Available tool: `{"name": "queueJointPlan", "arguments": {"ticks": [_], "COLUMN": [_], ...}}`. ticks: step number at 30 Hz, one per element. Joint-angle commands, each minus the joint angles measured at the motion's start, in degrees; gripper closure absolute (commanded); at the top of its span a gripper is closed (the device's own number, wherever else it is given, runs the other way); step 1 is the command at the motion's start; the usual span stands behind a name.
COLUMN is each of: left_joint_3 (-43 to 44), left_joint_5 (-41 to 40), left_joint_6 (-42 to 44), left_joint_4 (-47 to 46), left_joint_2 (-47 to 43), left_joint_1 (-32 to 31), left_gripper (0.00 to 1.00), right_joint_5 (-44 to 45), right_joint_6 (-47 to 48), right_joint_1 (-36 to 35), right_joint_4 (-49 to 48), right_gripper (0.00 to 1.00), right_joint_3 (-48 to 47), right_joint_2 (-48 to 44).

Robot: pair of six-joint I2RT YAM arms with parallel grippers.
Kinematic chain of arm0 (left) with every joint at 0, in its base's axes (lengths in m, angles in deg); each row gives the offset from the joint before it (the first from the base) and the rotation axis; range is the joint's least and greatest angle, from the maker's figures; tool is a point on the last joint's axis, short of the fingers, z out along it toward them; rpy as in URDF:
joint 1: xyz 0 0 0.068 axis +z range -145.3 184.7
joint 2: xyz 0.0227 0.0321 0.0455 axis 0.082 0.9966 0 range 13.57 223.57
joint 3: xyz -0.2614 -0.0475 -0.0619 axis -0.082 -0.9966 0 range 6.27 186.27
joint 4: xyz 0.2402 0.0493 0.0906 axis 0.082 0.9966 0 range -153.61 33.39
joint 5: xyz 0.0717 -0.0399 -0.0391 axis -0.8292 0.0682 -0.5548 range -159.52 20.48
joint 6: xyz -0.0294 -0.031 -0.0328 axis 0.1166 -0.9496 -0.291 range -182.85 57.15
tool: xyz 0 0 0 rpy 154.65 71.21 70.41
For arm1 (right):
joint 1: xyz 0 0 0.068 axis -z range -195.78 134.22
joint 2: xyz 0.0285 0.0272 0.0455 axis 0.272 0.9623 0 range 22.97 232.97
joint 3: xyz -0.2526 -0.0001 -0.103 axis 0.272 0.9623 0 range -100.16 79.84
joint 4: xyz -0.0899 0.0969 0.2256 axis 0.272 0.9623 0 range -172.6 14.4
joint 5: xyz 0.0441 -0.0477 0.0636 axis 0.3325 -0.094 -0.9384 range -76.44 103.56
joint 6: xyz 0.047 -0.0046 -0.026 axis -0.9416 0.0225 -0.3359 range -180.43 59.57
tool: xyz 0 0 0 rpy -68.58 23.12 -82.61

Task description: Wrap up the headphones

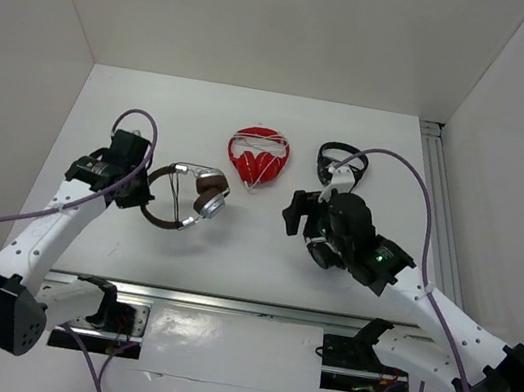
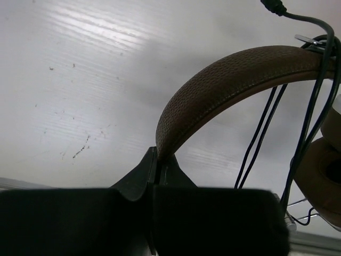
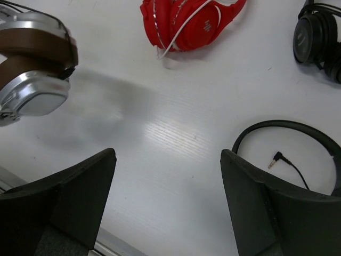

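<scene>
the left gripper (image 2: 155, 162) is clenched on the brown headband (image 2: 213, 80) of the headphones (image 1: 188, 198), which are at the left half of the table (image 1: 260, 267), earcups toward its middle, with the thin dark cable (image 2: 256, 138) strung across the band's arc. the right gripper (image 3: 168, 184) is spread wide, grasping nothing, near the table's centre. a red pair (image 1: 258, 155) and a black pair (image 1: 337, 161) lie toward the far edge.

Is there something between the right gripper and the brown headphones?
Nothing visible. Only bare table lies between the open right gripper and the headphones. The red pair sits farther back, off that line.
</scene>
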Motion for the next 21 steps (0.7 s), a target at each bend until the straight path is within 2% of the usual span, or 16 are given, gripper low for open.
{"name": "queueJointPlan", "arguments": {"ticks": [1, 5, 7, 8, 11, 19, 20, 21], "left_joint_3": [-2.1, -8.4, -11.0, -12.5, -17.4, -22.7, -22.7, -22.7], "left_joint_5": [2.6, -2.3, -2.5, -1.9, -0.7, 3.0, 3.0, 3.7], "left_joint_6": [-3.8, -11.3, -14.2, -14.2, -15.8, -16.4, -16.4, -16.4], "left_joint_4": [-7.5, -8.9, -10.7, -12.2, -17.0, -22.8, -22.8, -22.8], "left_joint_2": [0.1, 0.6, 0.6, -0.3, -1.1, 6.7, 7.4, 7.5], "left_joint_1": [3.4, 4.2, 6.6, 7.2, 8.7, 10.8, 10.8, 10.8], "left_gripper": [1.00, 1.00, 1.00, 1.00, 1.00, 1.00, 0.99, 0.93], "right_joint_5": [-2.7, -4.7, -5.3, -5.3, -5.3, -1.7, -1.2, -0.5], "right_joint_6": [-1.6, -2.2, -2.8, -2.8, -3.4, -5.1, -5.7, -5.7], "right_joint_1": [0.3, -0.9, -1.7, -2.3, -4.5, -10.2, -10.7, -11.7], "right_joint_4": [-1.1, -2.1, -2.7, -3.3, -3.8, -4.3, -4.3, -4.3], "right_gripper": [0.14, 0.12, 0.11, 0.00, 0.00, 0.00, 0.00, 0.00], "right_joint_3": [1.5, 3.4, 4.1, 4.8, 6.1, 7.9, 7.9, 7.9], "right_joint_2": [-2.5, -2.5, -2.5, -2.5, -3.1, -3.1, -3.1, -2.6]}}
